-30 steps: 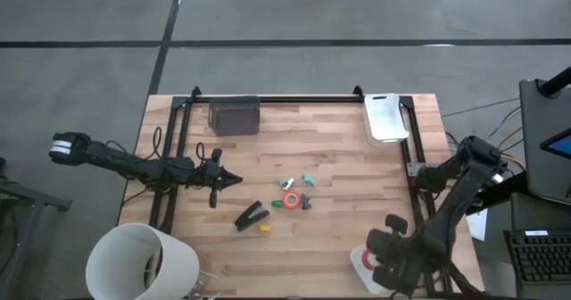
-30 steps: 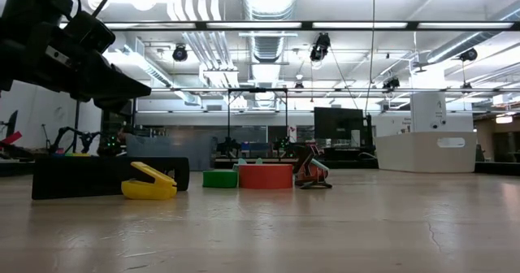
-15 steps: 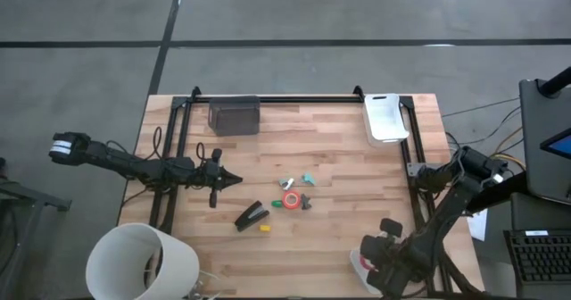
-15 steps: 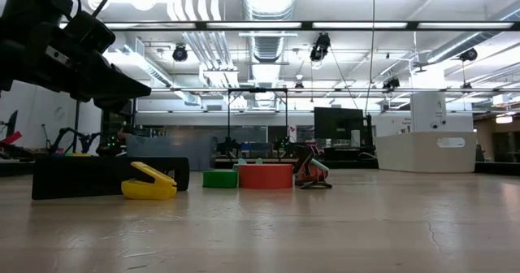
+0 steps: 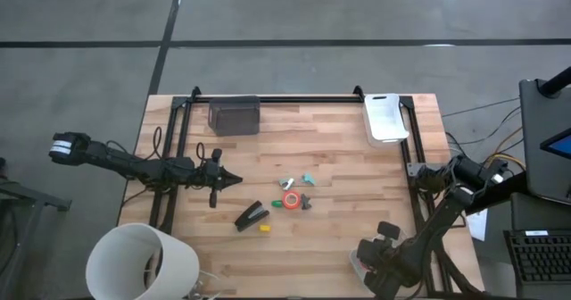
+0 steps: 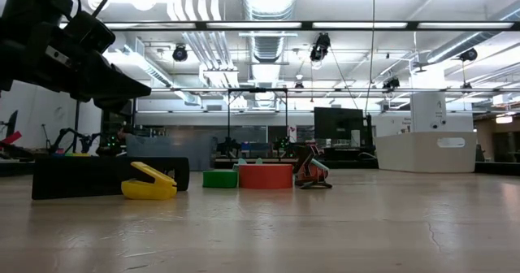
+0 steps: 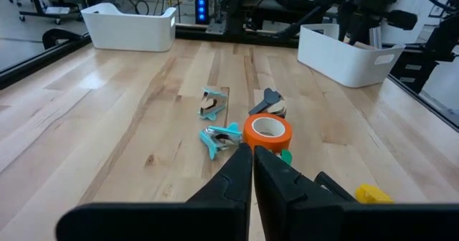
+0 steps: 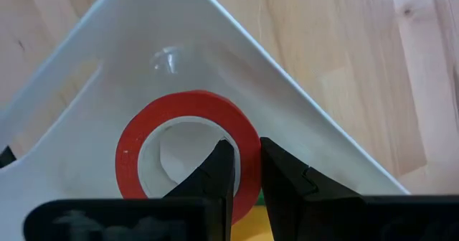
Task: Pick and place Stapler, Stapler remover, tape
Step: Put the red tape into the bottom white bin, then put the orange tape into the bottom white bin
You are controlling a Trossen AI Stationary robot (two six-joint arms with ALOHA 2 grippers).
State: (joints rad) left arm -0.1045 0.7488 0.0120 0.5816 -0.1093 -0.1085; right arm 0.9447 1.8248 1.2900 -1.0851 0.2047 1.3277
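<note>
While no brand, label or writing can be read anywhere, the scene sorts as follows, nearest first:

Right gripper (image 8: 244,171): at the table's near right corner, down inside a white bin (image 8: 301,105); its fingers pinch the wall of a red tape roll (image 8: 188,151), one finger inside the pale core, the other outside.

Red tape roll: glossy red ring with a whitish core, lying against the bin's floor; a bit of yellow and green shows just under the fingers, too little to identify.

White bin: rounded plastic corner, resting on the wooden table (image 5: 339,157).

Yellow piece (image 5: 265,228): small, on the table just beside the stapler's near end.

Stapler (image 5: 252,216): slim, black, wedge-shaped, lying flat and slanted left of the table's middle, untouched.

Orange tape roll (image 7: 267,131): orange-red ring with a pale core, lying flat at the table's middle, in the small cluster.

Teal clawed pieces (image 7: 213,103): two, beside the orange roll; a dark clawed piece (image 7: 270,102) lies just right of it.

Left gripper (image 7: 253,157): held above the table's left side, pointing toward the cluster, fingers pressed together with nothing between them.

Dark box (image 5: 234,117): far left edge of the table.

White tray (image 5: 385,118): far right corner of the table.
</note>
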